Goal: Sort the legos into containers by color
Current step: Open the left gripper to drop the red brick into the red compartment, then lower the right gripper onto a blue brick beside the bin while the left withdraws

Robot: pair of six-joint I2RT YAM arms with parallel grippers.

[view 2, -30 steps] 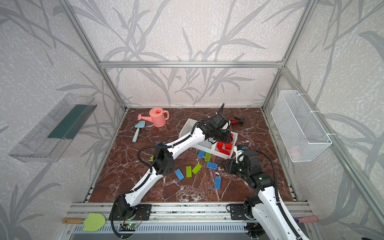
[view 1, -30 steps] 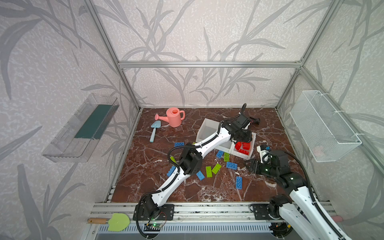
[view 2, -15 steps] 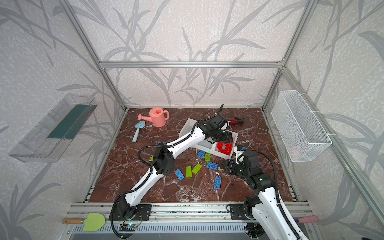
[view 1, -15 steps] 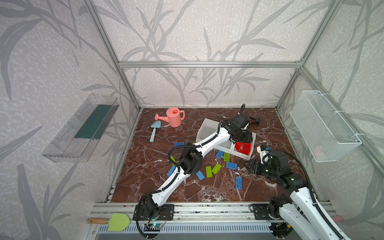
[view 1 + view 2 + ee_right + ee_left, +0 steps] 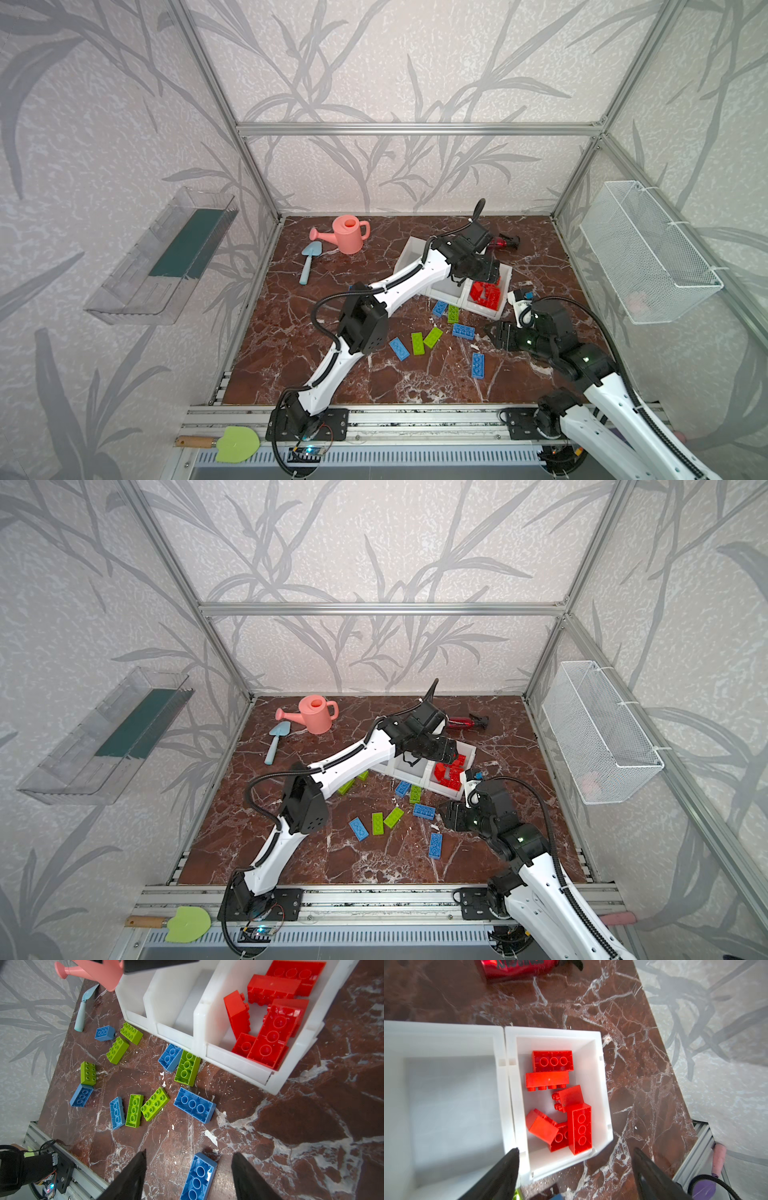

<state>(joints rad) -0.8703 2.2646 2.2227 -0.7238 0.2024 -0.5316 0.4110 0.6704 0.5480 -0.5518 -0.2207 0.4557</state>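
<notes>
Left claw (image 5: 574, 1153) hangs wide open and empty over the right bin (image 5: 602, 1084), where the red legos (image 5: 550, 1080) lie sorted; right claw (image 5: 189, 1153), open and empty, aims at a blue lego (image 5: 197, 1178) on the near worktop (image 5: 291, 1126), likely for pickup

My view: containers (image 5: 178, 1031) back right, loose legos (image 5: 194, 1104) in front.
I see the row standing right of centre, its rightmost bin holding a heap of legos (image 5: 579, 1126). The loose legos lie scattered on the table (image 5: 282, 353) before it, two against its front wall. The spray bottle (image 5: 500, 242) lies behind the row; watering can (image 5: 349, 235) and trowel (image 5: 307, 264) sit back left.
</notes>
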